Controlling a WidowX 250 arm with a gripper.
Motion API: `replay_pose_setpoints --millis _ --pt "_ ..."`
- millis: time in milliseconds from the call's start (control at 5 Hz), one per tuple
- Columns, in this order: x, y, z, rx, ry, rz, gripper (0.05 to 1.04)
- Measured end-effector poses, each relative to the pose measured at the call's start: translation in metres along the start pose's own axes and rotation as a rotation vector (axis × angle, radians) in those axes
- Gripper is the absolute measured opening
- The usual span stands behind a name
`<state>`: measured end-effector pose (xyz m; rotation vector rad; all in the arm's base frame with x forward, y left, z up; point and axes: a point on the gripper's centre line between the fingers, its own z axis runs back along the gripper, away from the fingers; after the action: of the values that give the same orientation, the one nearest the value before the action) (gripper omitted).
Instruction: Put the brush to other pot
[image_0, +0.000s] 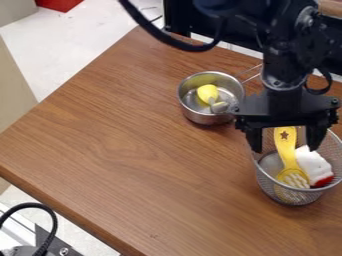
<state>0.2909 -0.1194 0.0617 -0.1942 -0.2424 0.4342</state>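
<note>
Over the wire-mesh basket-like pot (266, 186) at the right, the gripper (285, 146) hangs open, its two fingers wide apart. A yellow utensil (287, 150) with a star mark on its handle leans inside that pot; its handle stands in the space between the fingers, and whether they touch it I cannot tell. Beside it lies a white object with a red end (313, 164). Which of these is the brush is unclear. The other pot, a steel one (200, 118), stands to the left of the gripper and holds a yellow and grey item (208, 93).
The wooden table (127, 165) has its edges at the left and lower left. A wire handle (250, 72) rises behind the steel pot, close to the arm. Black cables hang at the top and lie at the lower left, beyond the table.
</note>
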Motion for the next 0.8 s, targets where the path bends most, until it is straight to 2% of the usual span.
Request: replay_pose_setpoints --millis 600,800 --pt "0.002 0.004 -0.018 0.019 0.010 0.038 0.999" --pt "0.004 0.003 -0.020 0.011 0.003 0.047 0.999"
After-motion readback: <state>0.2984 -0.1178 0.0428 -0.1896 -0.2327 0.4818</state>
